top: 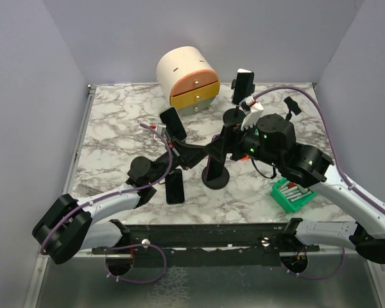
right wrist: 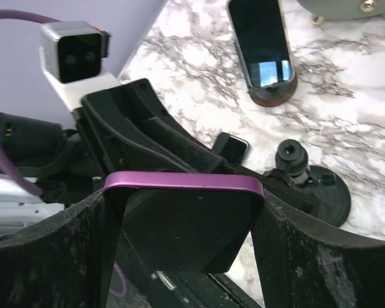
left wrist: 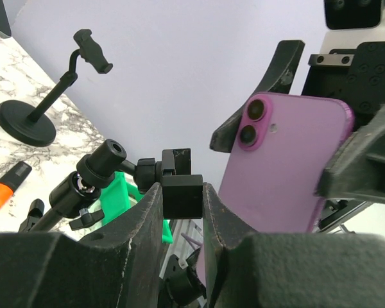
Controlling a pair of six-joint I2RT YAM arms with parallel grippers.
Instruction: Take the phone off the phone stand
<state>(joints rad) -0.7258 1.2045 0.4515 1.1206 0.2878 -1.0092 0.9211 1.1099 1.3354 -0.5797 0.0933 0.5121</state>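
On my right wrist feed, the right gripper (right wrist: 183,237) is grasping the purple phone (right wrist: 183,187). Its two fingers (right wrist: 64,256) press the phone's sides, and the rounded purple edge spans the gap between them in the lower middle of the frame.

On the left wrist feed the same phone shows its back, with two camera lenses, right of centre and tilted slightly. There the left gripper (left wrist: 183,192) is clenched on a black square block at the head of the phone stand (left wrist: 96,168), at lower centre. The phone sits just to the right of that block, and I see bare wall between their upper parts. I cannot tell whether the phone's lower end still touches the holder.

From the overhead camera, both arms meet in the middle of the marble table (top: 115,122), above the stand's round black base.

- A dark phone (top: 174,186) lies flat left of the base.
- Another phone leans on a small stand (top: 173,125) above it.
- A round cream drawer unit (top: 189,77) stands at the back.
- A second black stand (top: 242,86) is to the drawer unit's right.
- A green box of markers (top: 292,196) sits at lower right.
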